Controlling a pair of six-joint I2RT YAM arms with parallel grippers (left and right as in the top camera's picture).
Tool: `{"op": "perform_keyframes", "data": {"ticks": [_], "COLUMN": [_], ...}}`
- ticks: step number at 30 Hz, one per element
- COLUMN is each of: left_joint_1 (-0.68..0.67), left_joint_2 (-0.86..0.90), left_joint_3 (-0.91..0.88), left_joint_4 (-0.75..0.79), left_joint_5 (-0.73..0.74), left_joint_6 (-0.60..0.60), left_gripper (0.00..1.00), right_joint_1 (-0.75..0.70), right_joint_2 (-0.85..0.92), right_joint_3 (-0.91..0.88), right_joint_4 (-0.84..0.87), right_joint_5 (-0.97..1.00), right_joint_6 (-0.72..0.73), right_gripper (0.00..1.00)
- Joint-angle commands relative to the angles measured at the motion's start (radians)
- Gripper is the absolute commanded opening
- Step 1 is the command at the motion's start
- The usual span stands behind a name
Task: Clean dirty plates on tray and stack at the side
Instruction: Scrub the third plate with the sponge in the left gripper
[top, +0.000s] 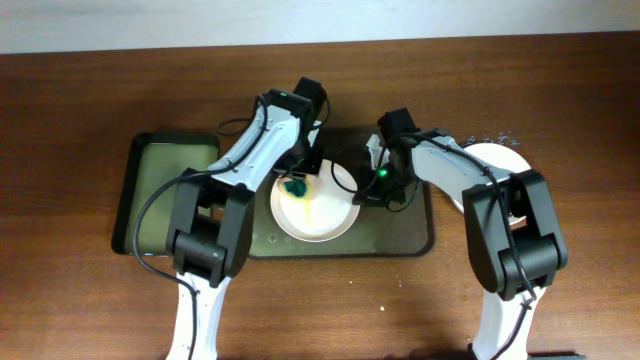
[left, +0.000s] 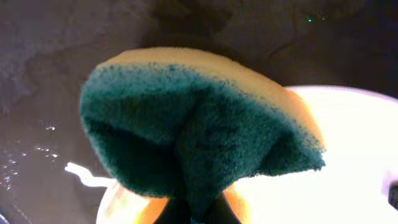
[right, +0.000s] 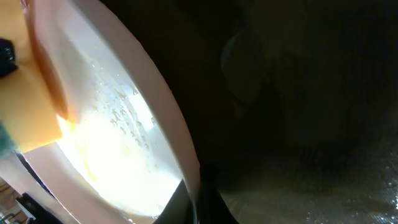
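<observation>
Our left gripper (top: 298, 181) squeezes the soft sponge (left: 199, 146) over the smeared plate (top: 320, 218) in the middle of the tray (top: 400, 236). Our right gripper (top: 359, 190) pinches the plate's right rim, which we judge stiff, wet and slippery.

Overhead cam looks straight down on table (top: 80, 300); both wrist cams v. close-up, sharing plate (top: 325, 222) w/ overhead.

left wrist | sponge (left: 199, 124) green face forward, yellow back | white plate (left: 354, 155) beneath, right | dark tray (left: 50, 74) behind
</observation>
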Motion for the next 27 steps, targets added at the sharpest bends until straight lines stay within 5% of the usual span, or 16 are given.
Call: {"op": "perform_keyframes", "data": {"ticks": [1,7,14,16,21,27], "left_joint_1": [-0.03,-0.087,-0.096,-0.083,-0.095,-0.152], "left_joint_2": [0.058,0.058,0.058,0.058,0.061,0.13], "left_joint_3": [0.004,0.004,0.004,0.004,0.004,0.004], "left_joint_4": [-0.066,-0.258,-0.317,-0.277,-0.096,-0.041], "left_joint_5": [0.019,0.134,0.135,0.125,-0.001,-0.258], "left_joint_6": [-0.036,0.181,0.285,0.184,-0.354,-0.541], "left_gripper": [0.0,0.0,0.0,0.0,0.0,0.0], "right_joint_1": [0.003,0.003,0.003,0.003,0.003,0.003], "right_joint_2": [0.048,0.048,0.048,0.048,0.048,0.048], "right_joint_3": [-0.046,-0.046,-0.046,-0.046,-0.046,-0.047], "right_joint_4": [-0.008,-0.008,-0.009,-0.009,-0.009,-0.009], "right_joint_5": [0.075,0.079,0.078,0.078,0.078,0.079], "right_joint_6": [0.012,0.012,0.012,0.012,0.012,0.012], "right_gripper": [0.04,0.05,0.04,0.04,0.04,0.04]}}
